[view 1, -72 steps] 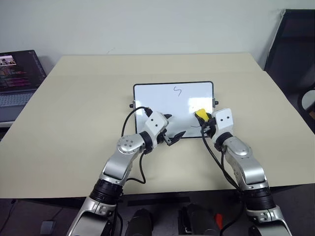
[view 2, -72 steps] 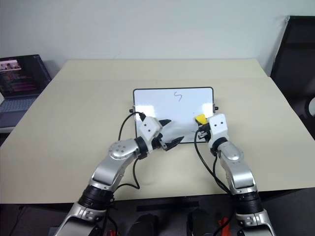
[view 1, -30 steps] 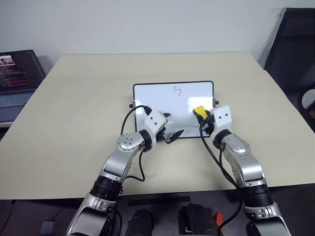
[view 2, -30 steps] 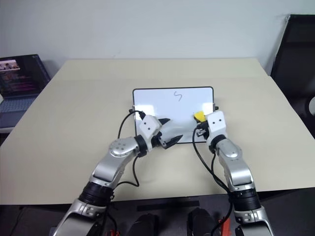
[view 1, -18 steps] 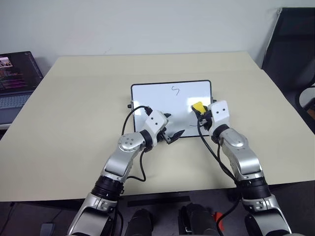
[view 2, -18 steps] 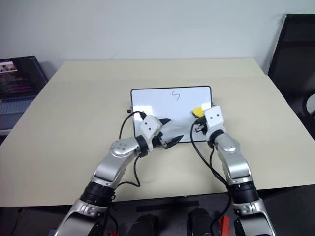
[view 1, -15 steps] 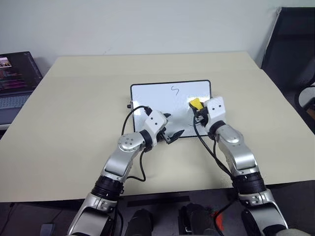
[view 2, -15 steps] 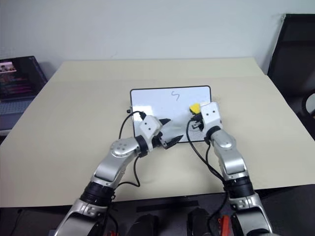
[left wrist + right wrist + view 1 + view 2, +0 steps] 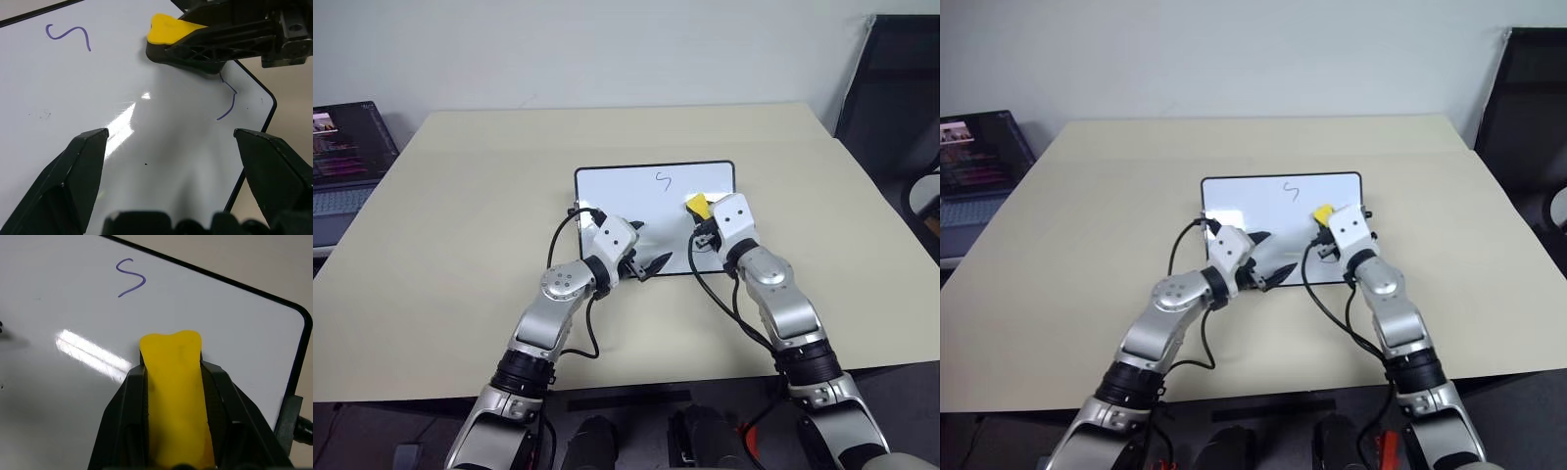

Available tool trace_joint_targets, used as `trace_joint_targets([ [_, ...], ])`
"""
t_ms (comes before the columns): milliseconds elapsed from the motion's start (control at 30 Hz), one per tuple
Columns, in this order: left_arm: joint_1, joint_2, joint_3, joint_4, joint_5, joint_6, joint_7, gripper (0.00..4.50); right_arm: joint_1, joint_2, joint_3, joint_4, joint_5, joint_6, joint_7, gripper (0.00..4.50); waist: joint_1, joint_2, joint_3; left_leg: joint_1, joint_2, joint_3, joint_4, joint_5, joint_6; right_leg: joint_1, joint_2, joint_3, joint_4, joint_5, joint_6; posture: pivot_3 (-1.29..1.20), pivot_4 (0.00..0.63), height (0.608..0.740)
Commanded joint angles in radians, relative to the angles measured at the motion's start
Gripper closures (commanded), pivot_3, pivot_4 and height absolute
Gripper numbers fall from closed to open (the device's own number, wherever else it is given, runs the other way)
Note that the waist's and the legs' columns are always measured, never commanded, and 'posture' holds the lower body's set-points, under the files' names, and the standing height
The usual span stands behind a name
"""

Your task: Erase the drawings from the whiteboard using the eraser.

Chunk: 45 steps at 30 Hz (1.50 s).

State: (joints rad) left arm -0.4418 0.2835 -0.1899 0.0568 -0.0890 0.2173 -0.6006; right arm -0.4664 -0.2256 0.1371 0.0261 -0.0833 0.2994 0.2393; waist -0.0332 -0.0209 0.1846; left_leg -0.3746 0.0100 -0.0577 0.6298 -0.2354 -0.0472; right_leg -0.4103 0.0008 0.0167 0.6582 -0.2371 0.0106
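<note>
Right, R gripper [image 9: 171, 450] pinching eraser [image 9: 175, 391] btwn fingers, yellow tip poking past fingertips over whiteboard [image 9: 617, 191], lined up for squiggle [image 9: 131, 284] ahead. L gripper [image 9: 171, 147] fingers spread, parked over board's near edge, prob steadying it.

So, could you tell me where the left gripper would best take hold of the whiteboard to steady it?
Probably the whiteboard's near long edge, approached from the robot's side. The board lies flat, its thin frame there is bare, and the open left gripper hovers over it, apart from the eraser in the right gripper.
</note>
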Motion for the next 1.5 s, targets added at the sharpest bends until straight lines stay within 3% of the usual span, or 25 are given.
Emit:
trace_joint_targets([
  [33,-0.001,0.004,0.013,-0.047,-0.003,-0.003,0.001,0.0,0.065,-0.022,-0.019,-0.043,-0.002,0.067,0.009,3.37,0.001,0.0,0.0,0.0,0.0,0.0,0.0,0.0,0.0,0.0,0.0,0.0,0.0,0.0,0.0,0.0,0.15,0.74],
  [267,-0.001,0.005,0.008,-0.044,-0.004,-0.005,-0.004,0.0,0.14,-0.045,-0.039,-0.123,0.007,0.108,0.017,3.37,0.001,0.0,0.0,0.0,0.0,0.0,0.001,0.0,0.0,0.0,0.0,0.0,0.0,0.0,0.0,0.0,0.15,0.74],
  [567,-0.005,-0.006,-0.003,-0.039,0.0,-0.013,-0.009,0.0,0.121,-0.022,-0.114,-0.233,0.111,0.052,0.039,3.37,0.002,-0.001,0.001,-0.003,0.0,0.0,0.0,0.0,0.0,-0.002,0.0,0.0,-0.001,0.0,0.0,0.0,0.15,0.74],
  [800,0.004,0.001,0.003,-0.043,-0.002,-0.017,-0.014,0.0,0.162,-0.065,-0.165,-0.384,0.144,0.15,0.05,3.37,0.002,-0.001,0.001,-0.011,0.0,0.0,-0.001,0.0,0.0,-0.011,0.0,0.0,-0.001,0.0,0.001,0.0,0.15,0.74],
  [1167,0.007,-0.002,-0.01,-0.051,-0.004,-0.015,-0.038,0.0,0.204,-0.072,-0.163,-0.398,0.14,0.15,0.031,3.37,0.001,-0.001,0.001,-0.01,0.0,0.001,-0.001,0.0,0.0,-0.01,0.0,0.001,-0.001,0.0,0.001,0.0,0.15,0.74],
  [1500,0.133,0.043,-0.057,-0.162,0.005,0.021,-0.085,0.0,0.252,-0.088,-0.165,-0.425,0.144,0.141,0.039,3.37,0.002,-0.001,0.001,-0.009,0.0,0.001,-0.001,0.0,0.0,-0.01,0.0,0.001,0.0,0.0,0.001,0.0,0.15,0.74],
])
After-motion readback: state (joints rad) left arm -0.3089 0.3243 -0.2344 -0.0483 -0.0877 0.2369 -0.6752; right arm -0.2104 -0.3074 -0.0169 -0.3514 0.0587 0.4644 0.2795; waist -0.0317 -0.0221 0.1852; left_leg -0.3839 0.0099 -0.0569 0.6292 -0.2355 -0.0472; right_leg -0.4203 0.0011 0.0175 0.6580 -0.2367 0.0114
